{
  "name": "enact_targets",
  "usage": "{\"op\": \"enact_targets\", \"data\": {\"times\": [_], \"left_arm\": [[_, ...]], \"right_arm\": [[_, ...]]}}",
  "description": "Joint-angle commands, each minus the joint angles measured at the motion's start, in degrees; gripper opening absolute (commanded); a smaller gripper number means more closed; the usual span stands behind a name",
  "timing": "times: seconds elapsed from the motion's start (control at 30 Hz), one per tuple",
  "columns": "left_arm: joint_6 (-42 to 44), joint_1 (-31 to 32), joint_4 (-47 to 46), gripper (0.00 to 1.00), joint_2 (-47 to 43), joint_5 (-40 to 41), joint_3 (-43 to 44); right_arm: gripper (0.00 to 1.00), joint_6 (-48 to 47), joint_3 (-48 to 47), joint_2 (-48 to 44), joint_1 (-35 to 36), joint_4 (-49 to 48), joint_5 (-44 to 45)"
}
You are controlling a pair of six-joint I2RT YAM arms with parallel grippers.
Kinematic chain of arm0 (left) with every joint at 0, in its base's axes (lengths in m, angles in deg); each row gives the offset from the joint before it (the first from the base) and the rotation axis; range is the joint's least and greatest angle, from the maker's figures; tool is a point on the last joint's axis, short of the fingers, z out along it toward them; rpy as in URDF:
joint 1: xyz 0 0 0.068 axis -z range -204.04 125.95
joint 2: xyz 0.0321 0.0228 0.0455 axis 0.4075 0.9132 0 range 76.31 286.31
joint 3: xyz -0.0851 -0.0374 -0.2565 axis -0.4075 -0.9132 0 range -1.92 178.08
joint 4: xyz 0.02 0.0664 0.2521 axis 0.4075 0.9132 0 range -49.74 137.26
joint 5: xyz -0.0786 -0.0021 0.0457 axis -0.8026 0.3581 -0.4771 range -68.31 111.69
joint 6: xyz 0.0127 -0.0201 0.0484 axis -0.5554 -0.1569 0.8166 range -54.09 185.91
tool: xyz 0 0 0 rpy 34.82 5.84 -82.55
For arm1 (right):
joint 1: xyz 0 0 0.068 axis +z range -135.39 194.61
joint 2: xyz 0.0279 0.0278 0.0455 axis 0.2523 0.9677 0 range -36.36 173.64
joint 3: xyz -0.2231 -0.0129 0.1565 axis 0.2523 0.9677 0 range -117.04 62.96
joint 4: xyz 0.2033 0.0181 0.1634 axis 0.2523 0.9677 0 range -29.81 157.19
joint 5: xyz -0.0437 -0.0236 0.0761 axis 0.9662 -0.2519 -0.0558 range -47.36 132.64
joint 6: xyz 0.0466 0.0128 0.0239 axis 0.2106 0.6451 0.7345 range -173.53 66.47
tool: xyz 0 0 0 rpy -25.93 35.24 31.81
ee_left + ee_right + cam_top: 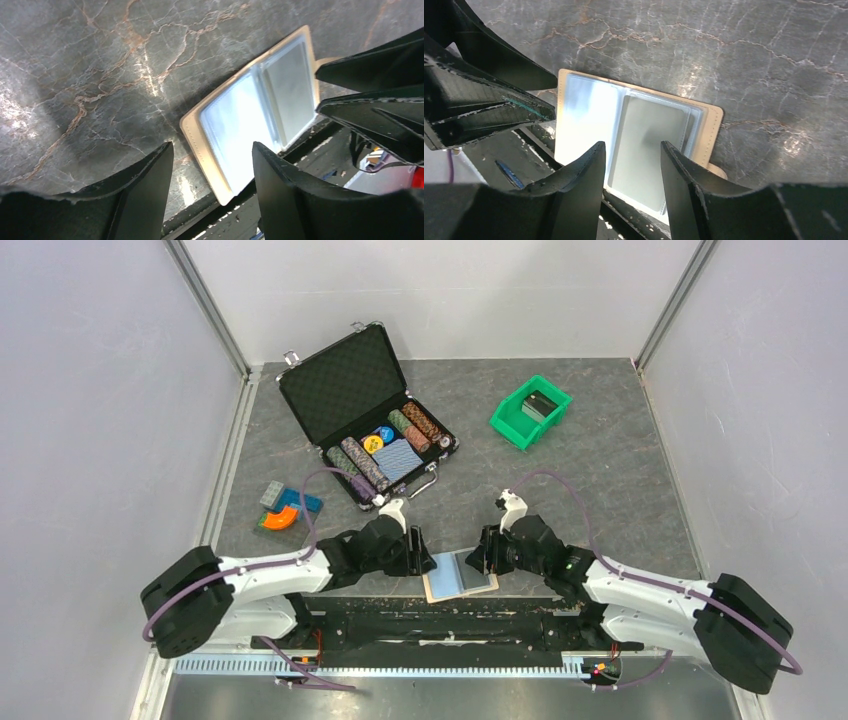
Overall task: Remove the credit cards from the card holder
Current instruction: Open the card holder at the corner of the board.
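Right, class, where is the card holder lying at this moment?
In the top view the card holder lies spread open at the near edge of the table, centred between the left gripper and the right gripper.

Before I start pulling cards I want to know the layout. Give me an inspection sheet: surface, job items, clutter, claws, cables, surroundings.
Surface: grey marbled table, no spills seen.
Job's things: tan card holder lies open at the near edge. A grey credit card sits in its right-hand sleeve, and none are out.
Clutter: open black poker chip case, green bin holding something dark, coloured blocks far left.
Claws: left claw and right claw are open over the holder, holding nothing.
Cables: left purple cable loops beside the chip case, right purple cable arcs over the table.
Surroundings: plain enclosure walls, nothing else seen.
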Motion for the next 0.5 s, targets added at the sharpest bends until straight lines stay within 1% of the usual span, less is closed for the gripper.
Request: {"op": "enact_targets", "data": {"times": [0.0, 0.13, 0.23, 0.3, 0.43, 0.47], "left_arm": [[-0.2, -0.1, -3.4, 0.65, 4.0, -1.0, 1.1], [-0.4, -0.1, -4.1, 0.62, 6.1, -3.2, 1.2], [-0.7, -0.1, -5.2, 0.56, 6.2, -3.1, 0.8], [-0.8, -0.1, -5.7, 0.50, 6.1, -3.3, 0.6], [-0.9, -0.1, -6.6, 0.32, 6.2, -3.7, 0.7], [-0.9, -0.1, -6.7, 0.29, 6.3, -3.9, 0.7]], "right_arm": [[0.47, -1.7, 0.7, 0.5, -0.4, 0.9, 2.1], [0.47, -1.7, 1.2, 1.6, -0.6, 0.2, 2.1], [0.47, -1.5, 1.7, 2.3, -0.6, -0.3, 2.0], [0.46, -1.2, 1.8, 2.9, -0.5, -0.7, 1.4], [0.46, -0.3, 1.9, 3.4, -0.6, -1.9, 0.0], [0.46, 0.0, 1.9, 3.4, -0.5, -2.1, -0.3]]}}
